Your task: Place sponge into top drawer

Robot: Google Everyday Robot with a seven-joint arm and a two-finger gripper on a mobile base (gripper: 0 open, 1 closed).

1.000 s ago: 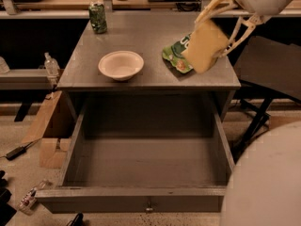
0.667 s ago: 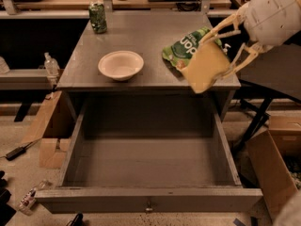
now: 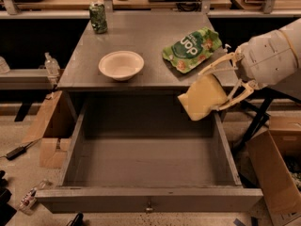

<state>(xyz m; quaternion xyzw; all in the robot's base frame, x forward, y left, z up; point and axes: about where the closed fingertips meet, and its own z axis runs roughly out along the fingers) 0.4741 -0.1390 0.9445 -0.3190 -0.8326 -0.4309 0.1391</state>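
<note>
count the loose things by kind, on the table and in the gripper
bowl: 1, on the table
can: 1, on the table
snack bag: 1, on the table
sponge: 1, held by the gripper above the right rear of the open top drawer
total: 4

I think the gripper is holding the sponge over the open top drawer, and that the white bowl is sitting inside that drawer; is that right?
Not quite. The camera view shows the bowl standing on the tabletop, not inside the drawer. The rest holds: the gripper grips the sponge over the right rear part of the open top drawer.
</note>
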